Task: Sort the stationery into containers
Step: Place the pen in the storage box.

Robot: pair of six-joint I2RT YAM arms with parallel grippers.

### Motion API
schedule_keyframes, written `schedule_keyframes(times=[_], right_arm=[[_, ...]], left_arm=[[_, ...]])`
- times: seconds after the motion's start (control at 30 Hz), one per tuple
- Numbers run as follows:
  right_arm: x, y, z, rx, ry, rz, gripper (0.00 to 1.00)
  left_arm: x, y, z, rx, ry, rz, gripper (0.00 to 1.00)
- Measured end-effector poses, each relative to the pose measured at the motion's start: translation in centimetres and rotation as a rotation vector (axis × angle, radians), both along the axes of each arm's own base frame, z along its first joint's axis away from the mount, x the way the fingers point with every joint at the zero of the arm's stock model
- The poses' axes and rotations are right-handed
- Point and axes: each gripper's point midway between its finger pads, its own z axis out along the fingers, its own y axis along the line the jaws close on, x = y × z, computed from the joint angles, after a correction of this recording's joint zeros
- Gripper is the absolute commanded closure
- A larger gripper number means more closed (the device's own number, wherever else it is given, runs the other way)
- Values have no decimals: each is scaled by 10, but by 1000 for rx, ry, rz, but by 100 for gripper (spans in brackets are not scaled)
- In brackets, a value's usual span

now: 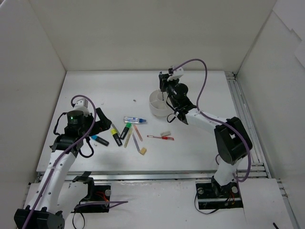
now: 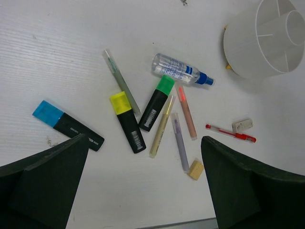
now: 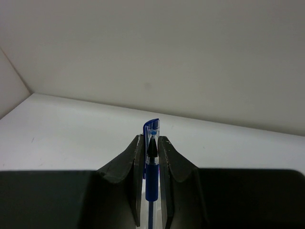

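Observation:
My right gripper (image 3: 151,138) is shut on a blue pen (image 3: 151,164), which stands upright between the fingers with its capped end up. In the top view this gripper (image 1: 163,91) hangs over the round white divided tub (image 1: 153,101). My left gripper (image 2: 144,157) is open above the loose stationery, touching none of it. Below it lie highlighters with blue (image 2: 66,125), yellow (image 2: 127,121) and green (image 2: 157,102) caps. With them lie a clear blue-capped tube (image 2: 181,70), several thin pens, a red pen (image 2: 230,133), a white eraser (image 2: 242,125) and a beige eraser (image 2: 195,170).
White walls enclose the table on three sides. A metal rail (image 1: 243,119) runs along the right edge and another along the near edge. The tub (image 2: 248,52) stands at the far right of the pile in the left wrist view.

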Motion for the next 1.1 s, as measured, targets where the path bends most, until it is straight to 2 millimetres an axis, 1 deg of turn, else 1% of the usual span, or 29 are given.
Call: schedule_keyframes(times=[0.07, 0.17, 0.27, 0.37, 0.57, 0.73, 0.83, 1.0, 1.1], right_arm=[[11, 4, 1, 2, -33, -2, 99], [21, 7, -1, 12, -63, -4, 98], [33, 5, -2, 21, -96, -19, 97], [46, 0, -8, 24, -110, -36, 95], [62, -6, -47, -6, -63, -53, 93], [66, -2, -80, -32, -15, -32, 90], [66, 1, -91, -35, 2, -19, 85], [58, 2, -101, -30, 10, -12, 78], [48, 0, -124, -53, 57, -6, 74]], left_arm=[[3, 0, 5, 2, -13, -3, 0], [9, 0, 8, 11, -20, -10, 0], [14, -1, 6, 18, -9, -14, 0], [16, -1, 1, 22, 11, -15, 0], [18, -1, -5, 33, 28, -22, 0], [20, -1, -4, 37, 24, -25, 0], [20, -1, -4, 37, 20, -26, 0], [21, -1, -4, 37, 18, -27, 0], [21, -2, -4, 32, 17, -33, 0]])
